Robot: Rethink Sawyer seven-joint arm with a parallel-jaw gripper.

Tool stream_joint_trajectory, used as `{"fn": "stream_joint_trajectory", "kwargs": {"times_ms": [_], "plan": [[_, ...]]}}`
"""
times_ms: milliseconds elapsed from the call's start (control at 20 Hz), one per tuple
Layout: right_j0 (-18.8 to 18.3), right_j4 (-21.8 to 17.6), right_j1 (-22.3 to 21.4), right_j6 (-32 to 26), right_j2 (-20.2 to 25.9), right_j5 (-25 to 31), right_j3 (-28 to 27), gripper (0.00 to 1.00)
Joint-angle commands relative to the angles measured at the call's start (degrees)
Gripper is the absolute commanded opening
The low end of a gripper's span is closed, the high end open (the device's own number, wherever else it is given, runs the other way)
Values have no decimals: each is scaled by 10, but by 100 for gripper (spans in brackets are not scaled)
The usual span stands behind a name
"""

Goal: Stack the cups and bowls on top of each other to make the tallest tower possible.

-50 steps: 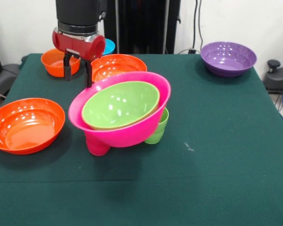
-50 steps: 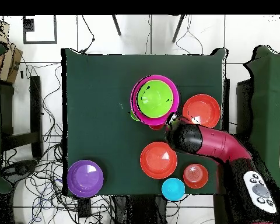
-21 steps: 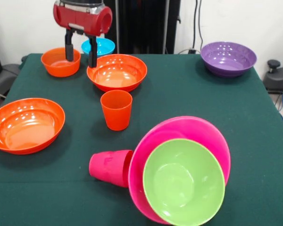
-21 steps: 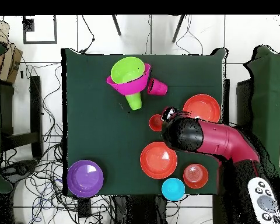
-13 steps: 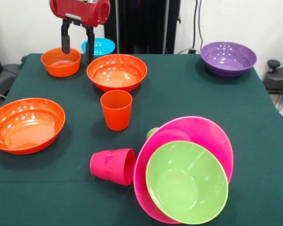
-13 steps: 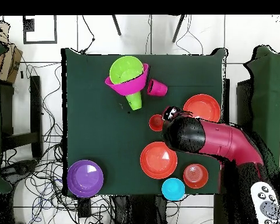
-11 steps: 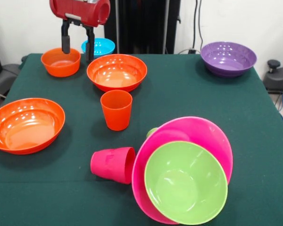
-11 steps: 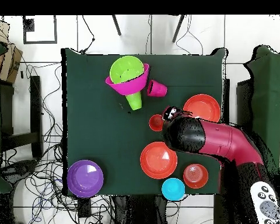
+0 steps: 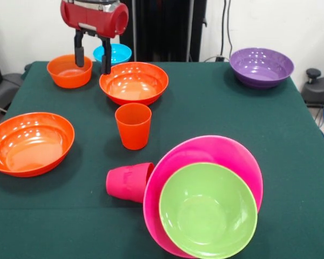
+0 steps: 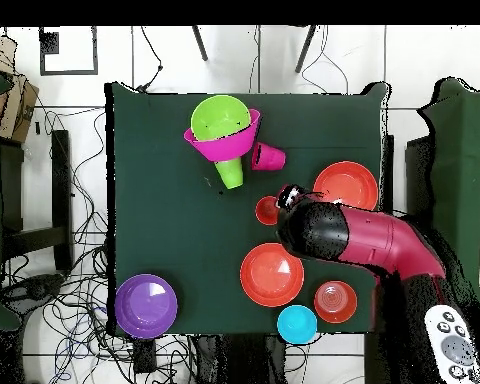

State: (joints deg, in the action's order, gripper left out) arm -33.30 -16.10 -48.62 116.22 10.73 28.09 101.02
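Toppled pink bowl (image 9: 205, 162) on green tablecloth (image 9: 281, 140)

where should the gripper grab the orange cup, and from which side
Take the orange cup by its rim, coming straight down from above. It stands upright with its mouth open to the top and its walls taper downward, so one finger inside and one outside the rim would probably hold best. Nothing touches it; the gripper hangs open behind it.

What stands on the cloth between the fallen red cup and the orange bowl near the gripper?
The upright orange cup stands between the red cup and the orange bowl, as the front view shows.
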Motion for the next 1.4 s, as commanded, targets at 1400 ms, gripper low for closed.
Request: {"fn": "stream_joint_trajectory", "kwargs": {"times_ms": [1400], "plan": [[56,-52,-54,8,43,-65,108,100]]}}
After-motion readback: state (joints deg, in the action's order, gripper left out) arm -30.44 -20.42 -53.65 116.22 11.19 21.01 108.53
